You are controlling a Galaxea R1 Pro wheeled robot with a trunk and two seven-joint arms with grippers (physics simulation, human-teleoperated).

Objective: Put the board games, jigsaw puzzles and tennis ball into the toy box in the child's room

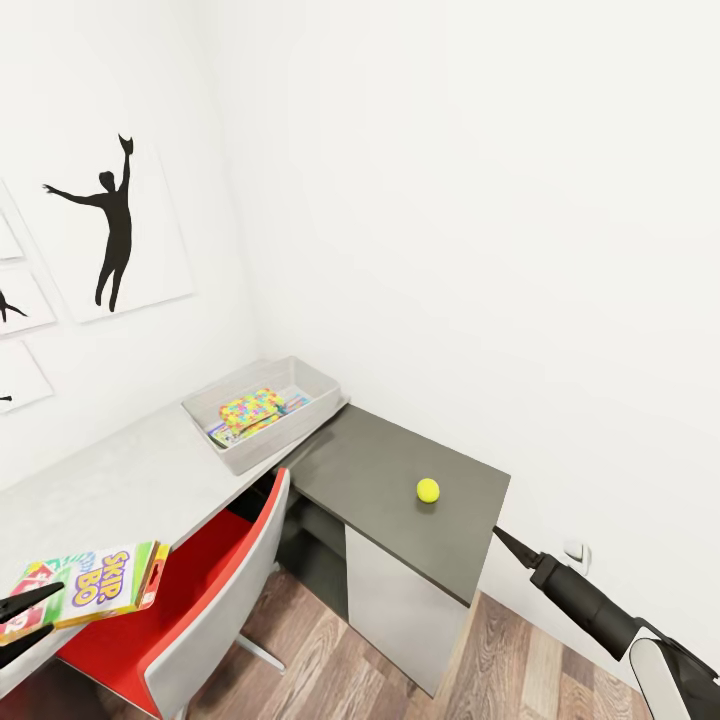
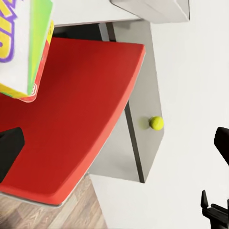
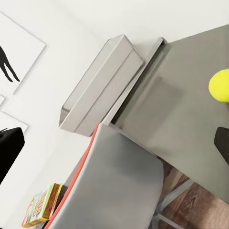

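1. White walls are meeting in a corner behind an L-shaped bench (image 1: 120, 470), and wooden flooring is showing below it.
2. At the lower left of the head view, the left hand (image 1: 22, 612) is open and empty beside a board game box (image 1: 95, 582) resting at the bench edge, above a red chair (image 1: 215, 590).
3. At the lower right, the right hand (image 1: 507, 545) is pointing towards the dark end of the bench; whether it is released or clenched, I cannot tell.
4. A tennis ball (image 1: 428, 489) is sitting on that dark surface, near the right hand and well apart from the board game box.
5. Farther back, a grey toy box (image 1: 265, 412) is standing in the corner of the bench, with colourful boxes lying inside it.
6. Black silhouette pictures (image 1: 110, 225) are hanging on the left wall.
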